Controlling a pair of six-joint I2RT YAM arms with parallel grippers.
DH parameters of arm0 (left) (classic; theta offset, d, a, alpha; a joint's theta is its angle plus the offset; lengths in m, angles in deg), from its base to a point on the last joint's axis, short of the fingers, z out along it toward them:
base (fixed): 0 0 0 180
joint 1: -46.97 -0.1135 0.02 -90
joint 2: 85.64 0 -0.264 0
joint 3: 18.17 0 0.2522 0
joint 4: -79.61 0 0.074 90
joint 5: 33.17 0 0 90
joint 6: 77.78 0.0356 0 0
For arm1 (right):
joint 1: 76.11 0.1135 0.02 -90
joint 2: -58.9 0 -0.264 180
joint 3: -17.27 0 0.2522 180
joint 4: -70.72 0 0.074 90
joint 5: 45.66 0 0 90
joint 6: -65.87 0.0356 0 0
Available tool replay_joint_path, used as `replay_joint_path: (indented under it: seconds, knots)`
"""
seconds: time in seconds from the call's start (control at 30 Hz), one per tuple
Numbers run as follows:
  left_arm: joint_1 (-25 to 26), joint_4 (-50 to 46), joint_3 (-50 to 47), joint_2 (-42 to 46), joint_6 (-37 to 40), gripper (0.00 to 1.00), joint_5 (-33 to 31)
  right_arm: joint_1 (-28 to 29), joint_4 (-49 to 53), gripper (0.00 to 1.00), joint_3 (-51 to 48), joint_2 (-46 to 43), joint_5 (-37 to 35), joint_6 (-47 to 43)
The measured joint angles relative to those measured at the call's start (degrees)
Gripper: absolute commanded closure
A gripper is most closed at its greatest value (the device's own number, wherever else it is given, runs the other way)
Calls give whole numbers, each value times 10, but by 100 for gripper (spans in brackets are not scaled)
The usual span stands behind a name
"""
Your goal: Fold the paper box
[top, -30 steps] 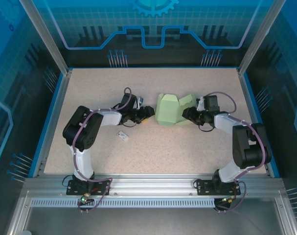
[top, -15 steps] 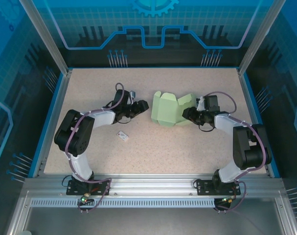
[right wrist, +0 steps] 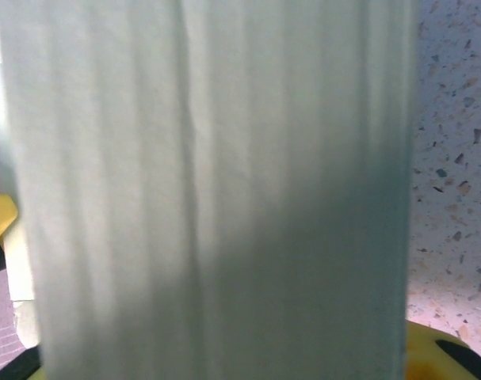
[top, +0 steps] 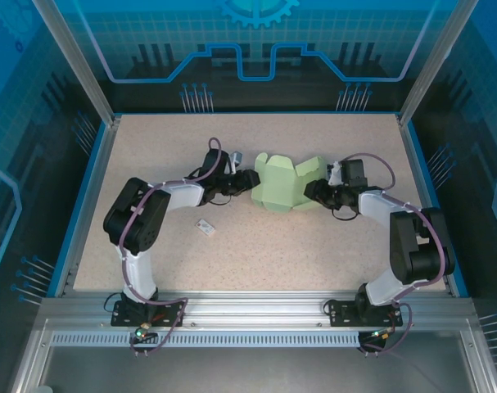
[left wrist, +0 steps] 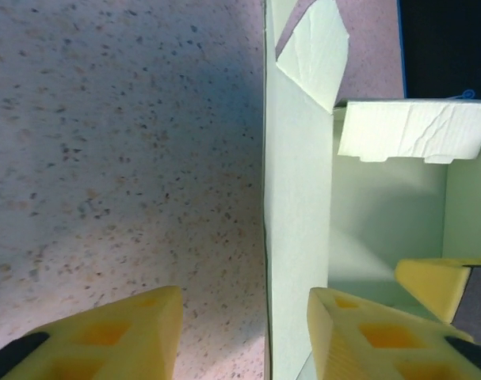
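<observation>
The paper box (top: pixel 277 187), pale mint-green and partly raised with its flaps loose, lies mid-table between both arms. My left gripper (top: pixel 250 182) is at its left edge. In the left wrist view its yellow fingers (left wrist: pixel 105 340) stand apart astride the box's left wall (left wrist: pixel 299 198), one outside and one inside, with a gap to the wall: open. My right gripper (top: pixel 312 191) holds the box's right side. One of its yellow fingers (left wrist: pixel 434 281) shows inside the box. A mint panel (right wrist: pixel 208 190) fills the right wrist view, with a yellow fingertip (right wrist: pixel 450 352) at the lower right.
A tiny white printed tag (top: pixel 205 228) lies on the speckled table (top: pixel 256 254), in front of the left arm. Blue rails and transparent walls (top: pixel 92 188) bound the table at the back, left and right.
My left gripper drew back to the left, then returned to the box's left edge with narrower jaws. The box's left flap spread outward. The right gripper stayed on the box's right side.
</observation>
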Motion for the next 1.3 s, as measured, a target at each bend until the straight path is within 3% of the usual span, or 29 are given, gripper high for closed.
replay_joint_path:
  seconds: [0.23, 0.3, 0.47, 0.57, 0.9, 1.1, 1.3]
  knots:
    - [2, 11, 6, -3, 16, 86, 10, 4, 0, 56, 0, 0, 0, 0]
    - [2, 7, 9, -3, 30, 90, 10, 4, 2, 50, 0, -2, 0, 0]
    - [2, -63, 27, 5, 105, 96, -7, 4, 32, 25, 8, -30, -8, -19]
    - [2, -133, 51, 28, 173, 96, -27, 3, 64, 19, 24, -63, -26, -39]
    - [2, -409, 216, 117, 459, 93, -101, 7, 173, 19, 129, -153, -104, -145]
    - [2, -543, 296, 124, 601, 89, -114, 52, 210, 21, 178, -122, -103, -225]
    - [2, -670, 416, 61, 686, 88, -97, 63, 217, 25, 190, -57, -67, -271]
